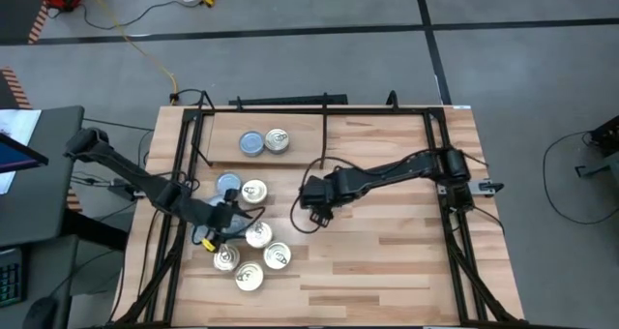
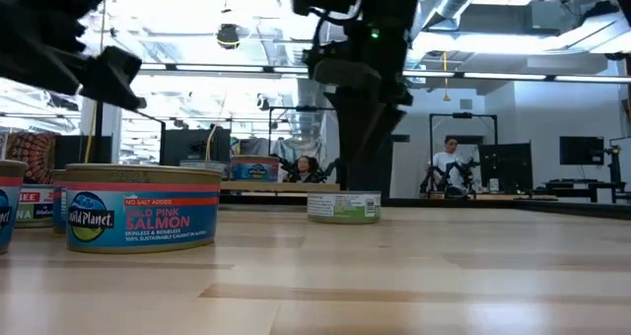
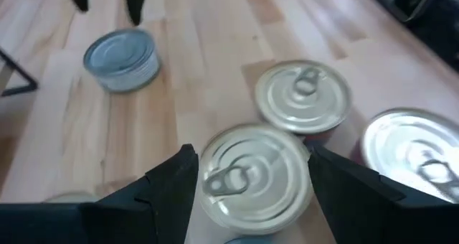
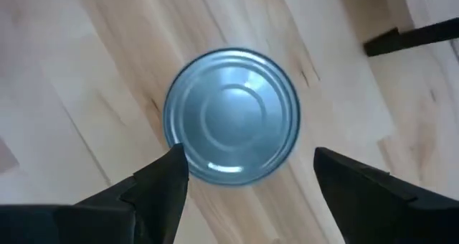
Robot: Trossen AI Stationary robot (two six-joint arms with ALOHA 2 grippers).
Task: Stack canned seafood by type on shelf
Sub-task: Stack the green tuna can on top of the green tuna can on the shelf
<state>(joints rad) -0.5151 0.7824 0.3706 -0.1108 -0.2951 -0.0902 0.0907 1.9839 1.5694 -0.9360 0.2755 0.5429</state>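
My left gripper [image 1: 230,223] [image 3: 251,156] is partly open and empty, near a gold pull-tab tin [image 3: 254,176], which shows just right of the gripper in the high view. Around it, gold-topped tins [image 1: 258,234] [image 1: 278,256] [image 1: 225,259] [image 1: 249,276] stand on the table's near left. My right gripper [image 1: 314,211] [image 4: 247,158] is open, just above a bluish-grey tin [image 4: 231,115] [image 2: 343,207] that stands flat on the table; its fingers touch nothing. A bluish tin [image 1: 228,184] and a gold tin [image 1: 253,192] stand side by side. Two more tins [image 1: 251,143] [image 1: 277,140] stand on the shelf [image 1: 300,140]. My left gripper has nothing between its two fingers; the gold pull-tab tin stands on the table beyond them. The fingers come from above, slanting toward the table's right. The tin's top faces up; it is not lifted off the table.
Black frame rods [image 1: 189,164] [image 1: 445,164] run along the table's left and right sides, and a divider rod [image 1: 322,135] stands beside the shelf. The table's right [image 1: 387,261] is bare wood. A salmon tin [image 2: 143,207] stands near the low camera. People sit in the room beyond.
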